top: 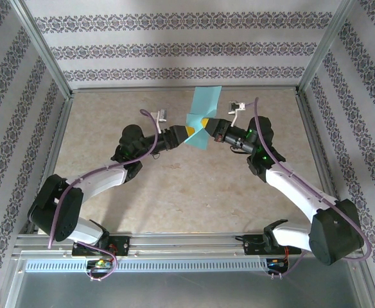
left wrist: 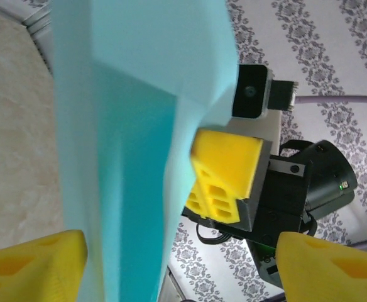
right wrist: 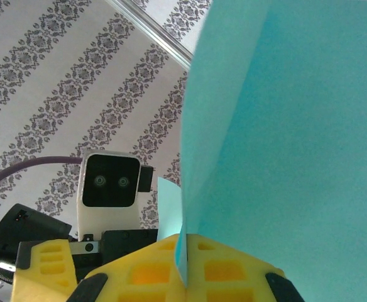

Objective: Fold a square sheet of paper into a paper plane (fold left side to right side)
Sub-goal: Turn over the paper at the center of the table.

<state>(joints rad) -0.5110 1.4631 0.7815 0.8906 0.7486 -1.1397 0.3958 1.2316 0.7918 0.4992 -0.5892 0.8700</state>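
Observation:
The cyan sheet of paper, folded lengthwise into a paper plane (top: 206, 102), is held upright in the air over the far middle of the table. My right gripper (top: 209, 129) is shut on its lower edge; in the right wrist view the paper plane (right wrist: 284, 126) rises from between the closed yellow pads of the right gripper (right wrist: 185, 258). My left gripper (top: 189, 133) comes at it from the left and is open. In the left wrist view the paper plane (left wrist: 127, 126) hangs between the spread fingers (left wrist: 32, 267) of the left gripper (left wrist: 183, 270), close to the left one.
The beige tabletop (top: 174, 186) lies below both arms, ringed by an aluminium frame (top: 59, 122) and patterned walls. The two wrists face each other closely; the right gripper's yellow fingers (left wrist: 224, 176) sit just beyond the paper, and the left wrist camera (right wrist: 108, 182) shows opposite.

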